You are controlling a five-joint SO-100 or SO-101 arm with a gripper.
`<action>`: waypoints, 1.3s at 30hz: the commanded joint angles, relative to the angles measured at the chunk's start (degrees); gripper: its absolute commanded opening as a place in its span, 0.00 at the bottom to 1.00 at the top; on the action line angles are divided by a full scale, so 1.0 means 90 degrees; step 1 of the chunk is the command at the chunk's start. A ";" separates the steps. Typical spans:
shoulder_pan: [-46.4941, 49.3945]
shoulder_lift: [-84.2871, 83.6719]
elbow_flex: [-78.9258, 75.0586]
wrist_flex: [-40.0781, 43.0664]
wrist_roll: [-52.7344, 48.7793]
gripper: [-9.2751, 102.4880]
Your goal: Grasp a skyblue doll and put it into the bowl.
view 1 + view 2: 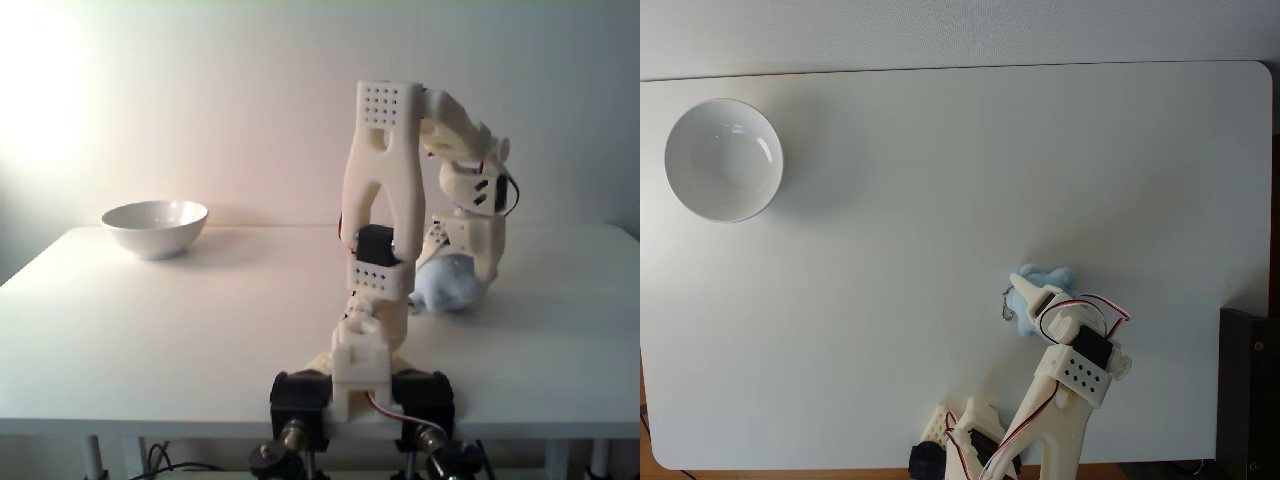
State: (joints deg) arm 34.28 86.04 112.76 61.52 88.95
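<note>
From where I stand, the small fluffy pale sky-blue plush doll point(1040, 280) lies on the white desk point(940, 200) close to the arm's base, so the white printed gripper point(1032, 300) comes down almost straight onto it. The gripper covers part of it; it is not clenched yet. The doll is a lumpy ball with no clear long axis; its metal clip point(1007, 305) points left in the top-down view. The round glossy white ceramic bowl point(723, 160) sits well apart at the far left corner, empty.
</note>
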 commanded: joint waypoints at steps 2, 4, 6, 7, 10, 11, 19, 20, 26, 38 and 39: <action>-0.0078 0.0039 -0.0117 0.0068 0.0049 0.39; -0.0059 0.0078 -0.0117 0.0068 0.0049 0.31; -0.0020 0.0088 -0.0127 0.0068 0.0039 0.22; -0.0020 0.0088 -0.0137 0.0068 0.0039 0.18; -0.0010 0.0088 -0.0137 0.0068 0.0029 0.08; -0.0010 0.0098 -0.0146 0.0068 0.0029 0.07; -0.0020 0.0186 -0.0205 0.0068 0.0000 0.08; -0.0049 0.0273 -0.0186 0.0068 0.0000 0.08; -0.0088 0.0898 -0.0205 0.0059 0.0000 0.09; -0.0107 0.2959 -0.0215 -0.0039 0.0020 0.09; -0.0107 0.3174 -0.0215 -0.0039 0.0020 0.09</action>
State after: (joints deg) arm 34.01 108.19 112.06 61.96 89.12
